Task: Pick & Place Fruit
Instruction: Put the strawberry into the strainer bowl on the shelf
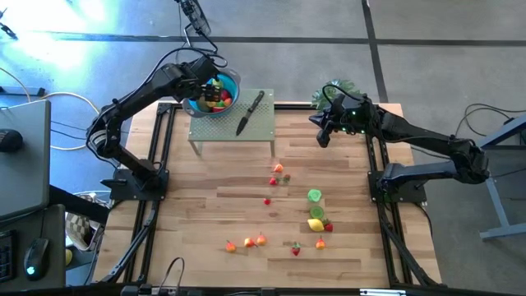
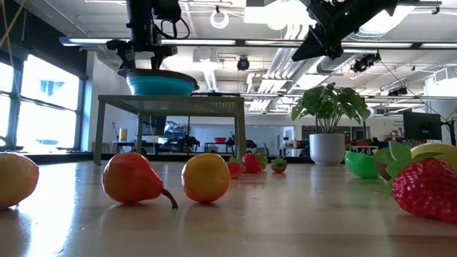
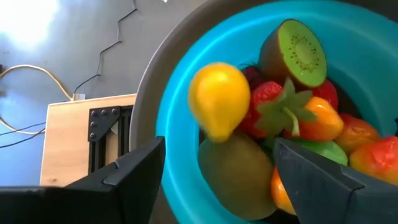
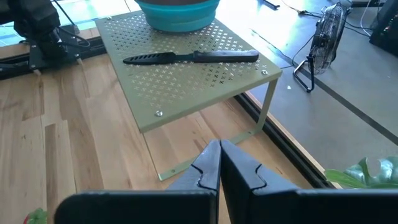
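Our left pincer (image 3: pixel 214 171) spreads wide above the blue bowl (image 1: pixel 215 91), a yellow pear (image 3: pixel 219 101) seemingly dropping in; right pincer (image 4: pixel 219 165) shut; about a dozen fruit (image 1: pixel 316 196) remain on the bench (image 1: pixel 205 205).

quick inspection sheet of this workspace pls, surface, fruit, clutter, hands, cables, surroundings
surface: wooden table with a perforated green stand at the far side
job's things: blue bowl on the stand holds mixed fruit; a yellow fruit hangs above it; loose fruit scattered on the table
clutter: black-handled knife on the stand, potted plant at the far right corner
hands: left hand open over the bowl; right hand shut, raised, empty
cables: white cables on the floor, left
surroundings: monitor edge and mouse left; no person seen
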Available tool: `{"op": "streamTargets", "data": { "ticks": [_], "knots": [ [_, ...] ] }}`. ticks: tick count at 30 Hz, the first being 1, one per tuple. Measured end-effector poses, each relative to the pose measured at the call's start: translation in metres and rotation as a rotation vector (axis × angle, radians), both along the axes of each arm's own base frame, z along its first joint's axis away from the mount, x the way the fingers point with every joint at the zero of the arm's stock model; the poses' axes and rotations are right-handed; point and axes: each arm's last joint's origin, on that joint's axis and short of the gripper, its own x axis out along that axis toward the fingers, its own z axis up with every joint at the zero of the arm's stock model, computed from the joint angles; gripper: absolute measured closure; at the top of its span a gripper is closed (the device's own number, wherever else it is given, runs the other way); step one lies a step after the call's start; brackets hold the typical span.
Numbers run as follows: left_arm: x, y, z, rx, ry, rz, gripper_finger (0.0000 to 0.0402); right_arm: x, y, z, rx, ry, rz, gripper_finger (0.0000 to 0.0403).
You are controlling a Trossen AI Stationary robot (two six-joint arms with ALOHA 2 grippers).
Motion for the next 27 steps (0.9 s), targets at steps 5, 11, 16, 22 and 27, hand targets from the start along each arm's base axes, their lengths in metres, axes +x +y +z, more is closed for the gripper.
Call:
{"op": "streamTargets", "data": {
  "ticks": [5, 11, 16, 22, 27],
  "knots": [
    [0.001, 0.001, 0.001, 0.016, -0.017, -0.001, 0.0109, 0.0, 0.0, 0.0, 0.002, -0.002, -0.001, 0.0401],
    [0.012, -0.005, 0.007, 0.059, -0.07, -0.075, 0.0108, 0.0, 0.001, 0.0, 0.017, -0.009, 0.027, 0.0401],
    [0.025, -0.014, 0.032, 0.158, -0.138, -0.175, 0.0108, 0.001, 0.002, 0.0, 0.028, -0.014, 0.048, 0.0401],
    [0.036, -0.03, 0.062, 0.302, -0.143, -0.303, 0.0114, 0.001, 0.002, 0.0, 0.029, -0.015, 0.049, 0.0401],
    [0.041, -0.037, 0.064, 0.311, -0.134, -0.378, 0.0166, 0.001, 0.002, 0.0, 0.029, -0.014, 0.049, 0.0401]
  ]
}}
